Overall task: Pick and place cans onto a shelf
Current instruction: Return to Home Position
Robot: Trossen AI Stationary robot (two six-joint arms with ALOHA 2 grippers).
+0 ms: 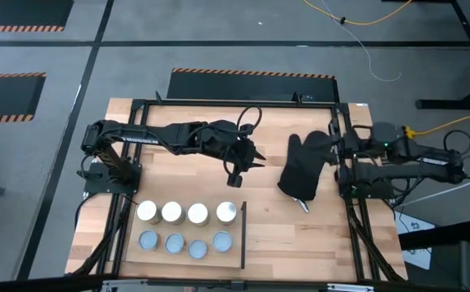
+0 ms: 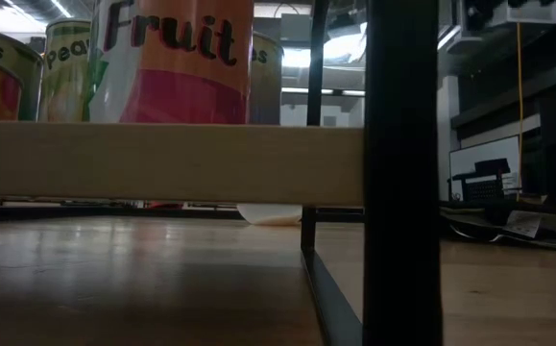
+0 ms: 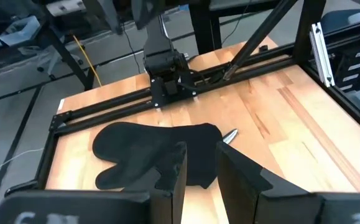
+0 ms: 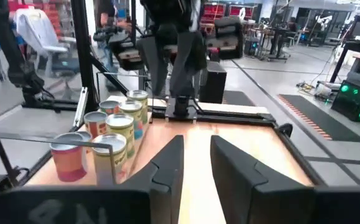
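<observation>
- Judging from the high view, the placing looks finished: all eight cans (image 1: 184,227) stand on the shelf (image 1: 236,258) in two rows of four. They are on the left arm's side of the counter (image 1: 299,243), at the lower left of that view.
- Along the shelf's right edge runs a thin black strip (image 1: 243,235), just beside the last can in each row.
- No can shows loose on the counter or in either gripper, so all that seems left is for the arms to fold back to rest.
- Over the middle of the counter, the left gripper (image 1: 235,173) hangs apart from the can rows. In its wrist view the fingers (image 3: 173,168) are slightly parted and hold nothing.
- At the counter's right side, the right gripper (image 4: 196,146) is moving with its arm folded, its fingers a narrow gap apart and empty.
- From counter height, a can lettered "Fruit" (image 2: 172,58) stands on the shelf's pale plank, with others beside it.
- A black oven mitt (image 1: 303,166) lies flat between the two arms, with a small silvery tip (image 1: 302,205) showing at one end; I cannot tell what that is.
- Nothing appears to block the left arm's retreat. The main thing to watch is the can (image 1: 226,212) nearest the left gripper, at the strip end of its row, if the arm swings low.
</observation>
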